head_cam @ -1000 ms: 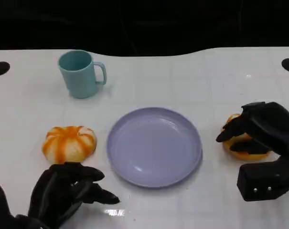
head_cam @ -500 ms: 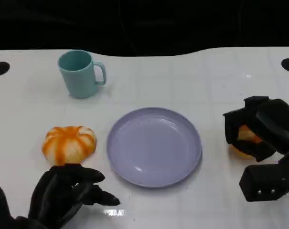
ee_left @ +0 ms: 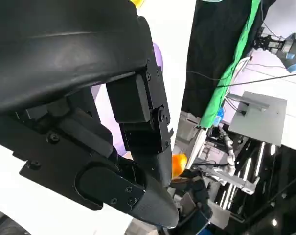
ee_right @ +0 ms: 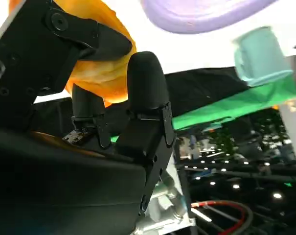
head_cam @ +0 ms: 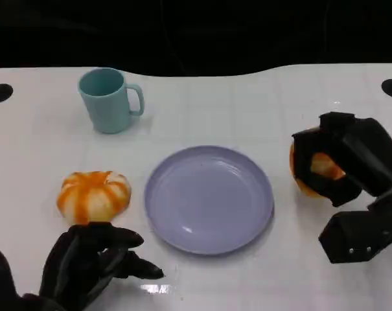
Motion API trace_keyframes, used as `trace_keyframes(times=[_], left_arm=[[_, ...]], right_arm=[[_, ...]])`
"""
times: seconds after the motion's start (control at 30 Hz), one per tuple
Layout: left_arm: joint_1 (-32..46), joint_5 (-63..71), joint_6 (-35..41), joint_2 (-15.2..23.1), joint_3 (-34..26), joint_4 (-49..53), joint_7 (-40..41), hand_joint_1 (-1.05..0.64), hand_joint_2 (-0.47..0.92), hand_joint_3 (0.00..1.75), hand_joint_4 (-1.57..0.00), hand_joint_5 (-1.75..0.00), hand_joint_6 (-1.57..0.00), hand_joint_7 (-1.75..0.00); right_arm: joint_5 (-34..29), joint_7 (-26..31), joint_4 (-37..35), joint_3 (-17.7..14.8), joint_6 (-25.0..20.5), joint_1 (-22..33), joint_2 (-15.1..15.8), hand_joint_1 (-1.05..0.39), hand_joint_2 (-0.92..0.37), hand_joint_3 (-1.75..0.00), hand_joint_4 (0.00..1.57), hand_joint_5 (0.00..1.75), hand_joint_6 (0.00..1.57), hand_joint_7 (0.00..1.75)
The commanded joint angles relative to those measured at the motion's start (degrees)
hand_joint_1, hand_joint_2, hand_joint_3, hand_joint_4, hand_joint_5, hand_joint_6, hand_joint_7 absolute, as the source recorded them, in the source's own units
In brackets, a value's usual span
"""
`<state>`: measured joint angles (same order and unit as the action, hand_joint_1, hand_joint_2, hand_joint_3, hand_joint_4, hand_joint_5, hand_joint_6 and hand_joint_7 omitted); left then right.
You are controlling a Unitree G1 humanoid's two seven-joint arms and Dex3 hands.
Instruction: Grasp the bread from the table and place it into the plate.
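Observation:
A round orange bread [head_cam: 324, 166] is held by my right hand [head_cam: 348, 163], whose black fingers wrap around it just right of the lavender plate [head_cam: 208, 194]. The bread seems lifted a little off the white table. In the right wrist view the fingers [ee_right: 146, 93] press against the bread [ee_right: 104, 63], with the plate [ee_right: 206, 14] beyond it. My left hand [head_cam: 92, 259] rests low at the near left, fingers loosely apart and holding nothing. The left wrist view shows that hand [ee_left: 113, 122] with a strip of the plate [ee_left: 157, 56] past it.
An orange-and-white striped bun [head_cam: 94, 194] lies left of the plate, just beyond my left hand. A teal mug [head_cam: 108, 100] stands at the back left, handle to the right; the right wrist view shows the mug [ee_right: 262, 54] too. The table's far edge meets a dark background.
My right hand has wrapped its fingers around the orange bread and carried it up and slightly toward the plate. The left hand, plate, mug and striped bun stayed put.

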<state>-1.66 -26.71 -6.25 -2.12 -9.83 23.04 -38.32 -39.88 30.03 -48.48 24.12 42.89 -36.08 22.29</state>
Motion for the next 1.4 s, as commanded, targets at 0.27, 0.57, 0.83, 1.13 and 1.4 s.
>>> trace_keyframes(times=[0.27, 0.57, 0.83, 1.13, 1.4], left_arm=[[0.44, 0.43, -0.53, 0.68, -0.12, -0.44, 0.52, -0.98, 0.79, 0.00, -1.57, -0.23, -1.56, 0.00], [0.96, 0.29, -0.48, 0.53, 0.13, -0.85, 0.44, -0.97, 0.79, 0.00, -1.57, -0.23, -1.56, 0.00], [1.79, 0.55, -0.77, 0.52, 0.59, -1.80, 0.86, -0.98, 0.79, 0.00, -1.57, -0.24, -1.56, 0.00], [2.22, 0.33, -0.61, 0.52, 0.73, -2.42, 0.97, -0.98, 0.79, 0.00, -1.57, -0.24, -1.56, 0.00], [2.37, 0.34, -0.19, 0.63, 0.86, -2.99, 1.42, -0.99, 0.79, 0.00, -1.57, -0.23, -1.56, 0.00]], right_arm=[[3.17, -7.22, 7.73, -1.17, 0.75, 0.12, -4.72, 0.04, -0.14, -1.47, 1.04, 1.75, 0.86, 1.58], [1.26, -7.37, 7.06, 0.31, 0.71, -1.76, -10.55, -0.03, -0.14, -1.49, 1.04, 1.75, 0.78, 1.74], [-0.36, -6.48, 1.43, 2.50, 1.48, -3.92, -14.51, -0.09, -0.19, -1.46, 1.04, 1.75, 0.79, 1.75], [0.48, -9.77, -3.71, 3.26, 0.87, -6.13, -15.98, -0.12, -0.39, -1.00, 0.88, 1.38, 0.89, 0.84], [1.08, -19.91, -1.74, 3.82, -3.10, -6.48, -14.50, -0.52, -0.89, -0.15, 0.27, 0.52, 0.46, 0.06]])
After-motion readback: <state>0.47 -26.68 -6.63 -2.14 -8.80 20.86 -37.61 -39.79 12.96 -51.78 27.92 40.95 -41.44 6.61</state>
